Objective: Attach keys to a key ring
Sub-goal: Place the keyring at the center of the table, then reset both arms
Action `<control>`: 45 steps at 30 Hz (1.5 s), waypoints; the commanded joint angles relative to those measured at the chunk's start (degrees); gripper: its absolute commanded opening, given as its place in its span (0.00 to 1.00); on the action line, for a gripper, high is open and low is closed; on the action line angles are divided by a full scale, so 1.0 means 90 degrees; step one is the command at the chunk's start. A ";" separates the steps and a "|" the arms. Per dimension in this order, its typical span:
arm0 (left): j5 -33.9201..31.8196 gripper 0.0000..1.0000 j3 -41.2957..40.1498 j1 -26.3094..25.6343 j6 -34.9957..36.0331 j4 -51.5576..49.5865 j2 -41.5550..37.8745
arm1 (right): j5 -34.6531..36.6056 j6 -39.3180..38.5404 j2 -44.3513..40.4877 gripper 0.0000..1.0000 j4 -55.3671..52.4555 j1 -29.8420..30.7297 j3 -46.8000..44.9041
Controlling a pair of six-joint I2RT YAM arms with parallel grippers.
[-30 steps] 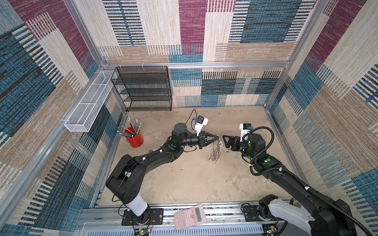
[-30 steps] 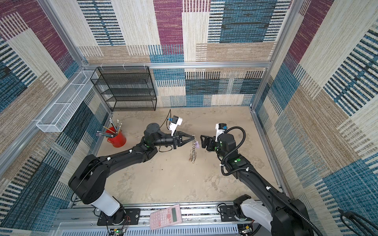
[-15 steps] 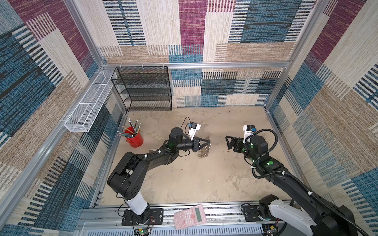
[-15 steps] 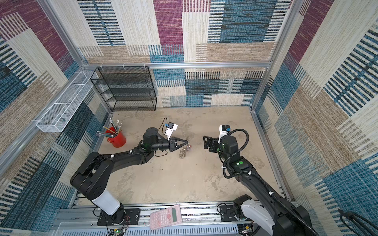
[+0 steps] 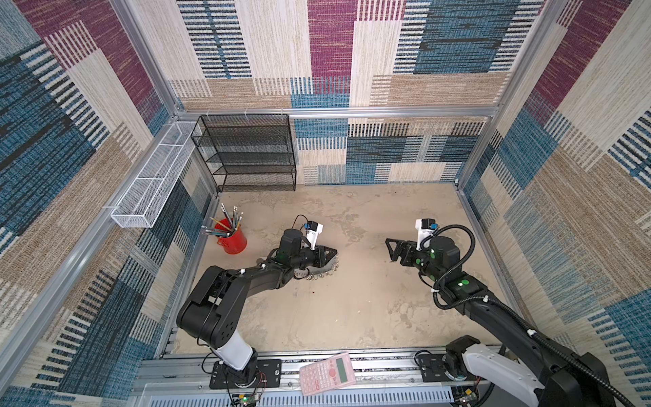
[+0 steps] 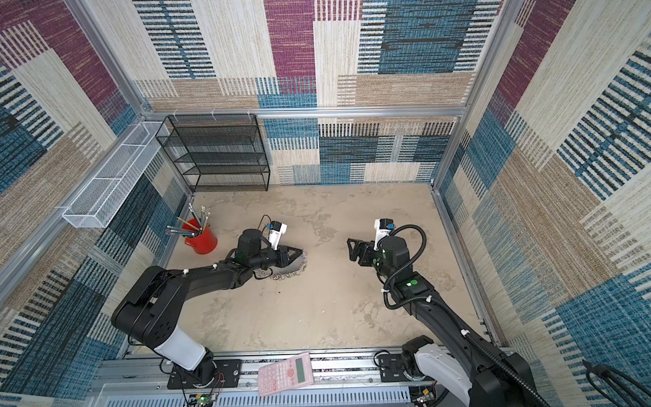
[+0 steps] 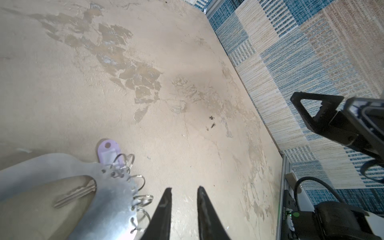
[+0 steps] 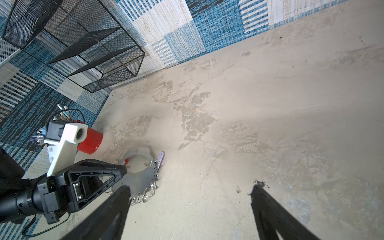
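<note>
— Where is the key ring (image 7: 112,197)?
— Flat on the table (image 7: 187,83), just beside the fingertips of the left gripper (image 7: 183,190), not between them. The lilac key (image 7: 107,151) lies against its ringed edge, blade showing through the band's opening.
— And the fingers?
— Left pair slightly parted, nothing in the gap. The right gripper (image 8: 190,186) is well apart from the ring, fingers spread wide, holding nothing.

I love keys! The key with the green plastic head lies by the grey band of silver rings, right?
No, the small key has a pale lilac plastic head, not green. It does lie by the grey band of silver rings; the left wrist view shows it.
</note>
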 commanded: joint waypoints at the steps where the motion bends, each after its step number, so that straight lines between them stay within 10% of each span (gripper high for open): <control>1: -0.0006 0.27 0.0012 -0.0005 -0.0435 0.0458 0.0052 | -0.0109 0.0063 0.0019 0.92 0.0318 0.0001 -0.0024; 9: -0.0439 0.37 0.0046 -0.0088 -0.0207 -0.0063 -0.1317 | -0.0203 -0.0097 0.0035 1.00 0.0625 -0.0003 -0.0111; 14: -0.2733 0.55 -0.0004 -0.0116 0.0753 -0.1713 -0.2799 | -0.0117 -0.0427 0.0111 1.00 0.0982 -0.0008 -0.0003; 19: -0.4981 1.00 -0.0560 -0.0072 0.1138 -0.2178 -0.3918 | 0.1311 -0.0513 0.0127 1.00 0.1209 -0.0018 0.0099; 25: -0.6836 0.99 -0.0739 0.0087 0.1123 -0.2196 -0.3573 | 0.2631 -0.1063 0.0073 1.00 0.2830 -0.0047 -0.0562; 29: -0.7247 0.99 -0.0836 0.0412 0.1432 -0.1579 -0.2835 | 0.2256 -0.1481 0.0053 1.00 0.5164 -0.0057 -0.1695; 45: -0.6177 0.99 -0.0709 0.1633 0.3181 -0.0174 -0.1642 | 0.2413 -0.1619 0.0637 0.99 0.4924 -0.0824 -0.1561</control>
